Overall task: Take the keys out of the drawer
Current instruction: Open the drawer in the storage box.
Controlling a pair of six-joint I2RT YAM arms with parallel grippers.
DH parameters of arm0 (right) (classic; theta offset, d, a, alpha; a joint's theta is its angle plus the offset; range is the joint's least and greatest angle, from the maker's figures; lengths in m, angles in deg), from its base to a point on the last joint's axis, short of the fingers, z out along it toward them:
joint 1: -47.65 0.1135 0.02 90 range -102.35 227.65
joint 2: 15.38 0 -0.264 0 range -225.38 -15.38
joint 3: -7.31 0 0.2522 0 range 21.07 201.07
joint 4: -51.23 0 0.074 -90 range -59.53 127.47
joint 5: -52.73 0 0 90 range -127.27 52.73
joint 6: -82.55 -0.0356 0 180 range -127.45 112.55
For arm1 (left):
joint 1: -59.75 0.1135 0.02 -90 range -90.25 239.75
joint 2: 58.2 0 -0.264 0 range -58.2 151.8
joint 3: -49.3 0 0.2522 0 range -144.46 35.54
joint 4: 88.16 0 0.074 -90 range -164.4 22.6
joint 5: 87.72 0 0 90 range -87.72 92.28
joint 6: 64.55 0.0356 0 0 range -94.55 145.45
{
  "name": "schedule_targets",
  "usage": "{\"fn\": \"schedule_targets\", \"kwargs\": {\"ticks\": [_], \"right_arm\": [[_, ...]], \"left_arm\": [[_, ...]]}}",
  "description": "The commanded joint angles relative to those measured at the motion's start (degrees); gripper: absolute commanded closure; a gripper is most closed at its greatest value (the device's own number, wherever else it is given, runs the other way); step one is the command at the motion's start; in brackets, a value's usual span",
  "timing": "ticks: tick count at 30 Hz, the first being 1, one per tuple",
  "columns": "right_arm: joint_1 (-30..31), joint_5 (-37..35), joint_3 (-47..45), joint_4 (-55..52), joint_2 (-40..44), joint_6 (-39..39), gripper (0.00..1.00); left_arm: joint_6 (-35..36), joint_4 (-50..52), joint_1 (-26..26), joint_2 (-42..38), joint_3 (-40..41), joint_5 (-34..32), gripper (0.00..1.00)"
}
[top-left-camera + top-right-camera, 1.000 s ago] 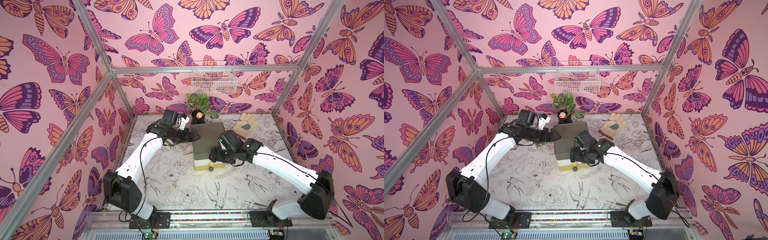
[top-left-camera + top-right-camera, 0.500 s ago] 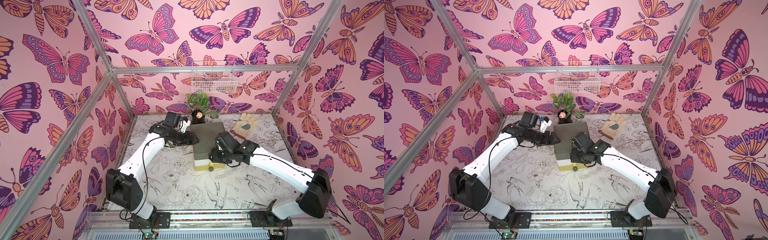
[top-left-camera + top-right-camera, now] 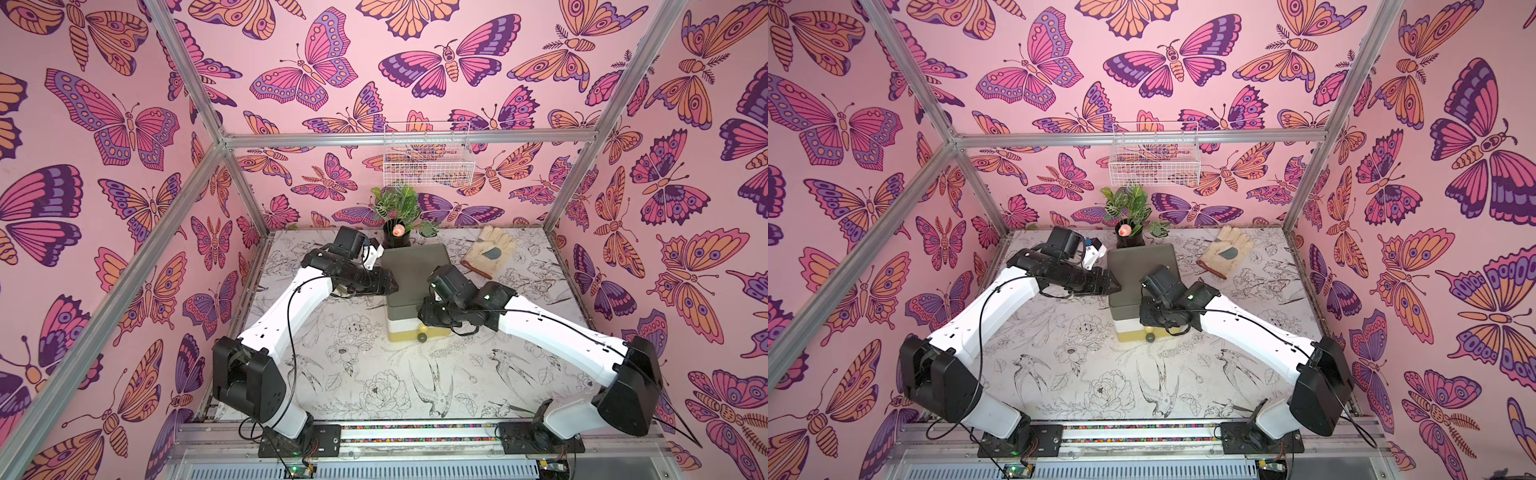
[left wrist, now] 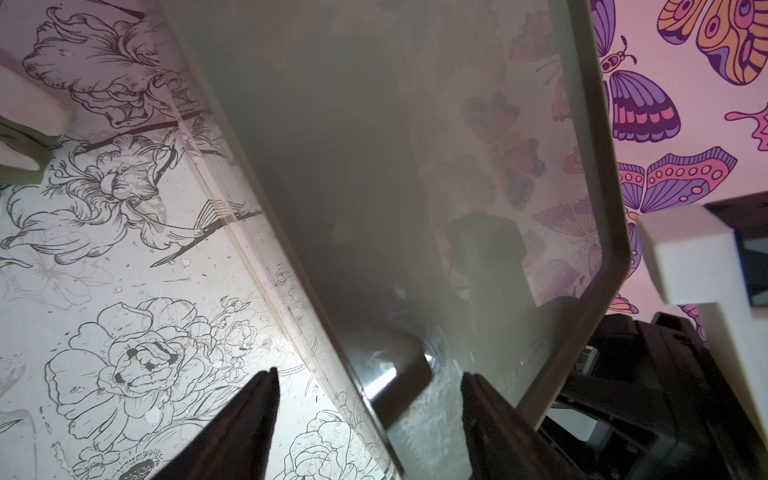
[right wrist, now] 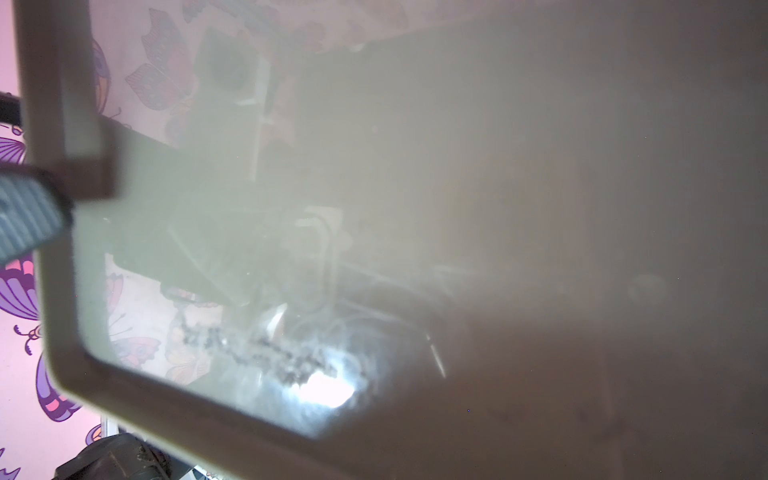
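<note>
The drawer unit (image 3: 413,266) is a small grey-green cabinet with stacked grey, white and yellow drawer fronts, all pushed in; a dark round knob (image 3: 422,338) shows on the yellow one. The keys are hidden. My left gripper (image 3: 391,286) is at the unit's left side. In the left wrist view the left gripper (image 4: 370,411) is open, its dark fingers (image 4: 249,424) straddling the unit's lower edge (image 4: 365,390). My right gripper (image 3: 424,318) presses close to the unit's front right corner; its fingers are hidden. The right wrist view is filled by the unit's blurred wall (image 5: 415,208).
A potted plant (image 3: 397,232) stands right behind the unit. A work glove (image 3: 490,251) lies at the back right. A white wire basket (image 3: 426,160) hangs on the back wall. The metal frame posts and pink walls close in both sides.
Both grippers have stayed close to the drawer unit. The left gripper tip moved a little toward the front at its left side; the right wrist shifted left to the front corner.
</note>
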Motion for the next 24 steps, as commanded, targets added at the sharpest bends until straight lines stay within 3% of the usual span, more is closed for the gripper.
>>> {"fn": "schedule_targets", "kwargs": {"ticks": [1,24], "right_arm": [[0.35,-3.30,-0.59,-0.21,1.19,0.12,0.69],[6.99,-6.81,-9.87,-5.40,12.75,-7.29,0.69]], "left_arm": [[1.35,1.89,-0.33,1.14,0.78,-1.48,0.26],[1.42,3.38,-0.40,3.73,1.02,-4.24,0.29]]}}
